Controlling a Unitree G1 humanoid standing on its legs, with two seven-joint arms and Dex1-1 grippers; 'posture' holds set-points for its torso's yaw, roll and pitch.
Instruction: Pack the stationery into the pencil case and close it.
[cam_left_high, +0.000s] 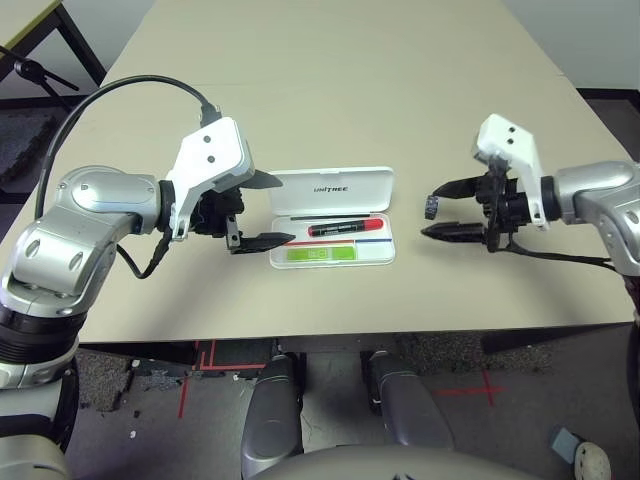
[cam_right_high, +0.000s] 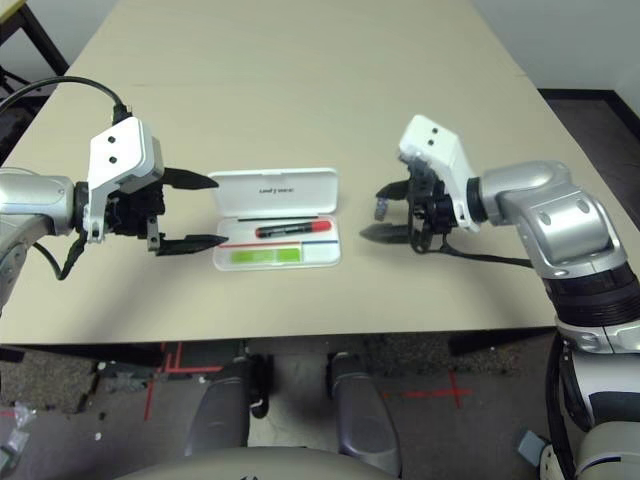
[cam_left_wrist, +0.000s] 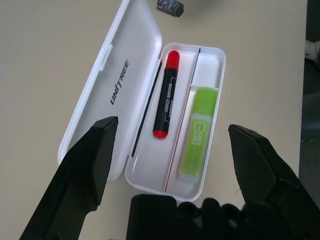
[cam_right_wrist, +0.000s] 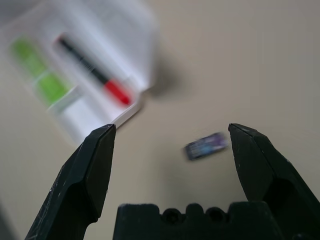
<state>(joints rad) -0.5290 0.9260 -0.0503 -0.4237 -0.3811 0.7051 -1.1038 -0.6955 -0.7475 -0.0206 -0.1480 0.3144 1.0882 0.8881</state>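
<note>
The white pencil case (cam_left_high: 300, 196) lies open in the middle of the table, its lid folded back flat. Inside it rest the red-and-black marker pen (cam_left_high: 345, 228) and the light green highlighter (cam_left_wrist: 197, 135), side by side. The tiny dark block (cam_left_high: 431, 208) sits on the table just right of the case. My left gripper (cam_left_high: 268, 210) hovers open at the case's left end, holding nothing. My right gripper (cam_left_high: 436, 212) is open too, and its fingertips flank the block (cam_right_wrist: 205, 146) without touching it.
The beige table (cam_left_high: 330, 90) stretches wide behind the case. Its front edge runs close below both grippers. A black stand (cam_left_high: 40, 70) is off the table at the far left.
</note>
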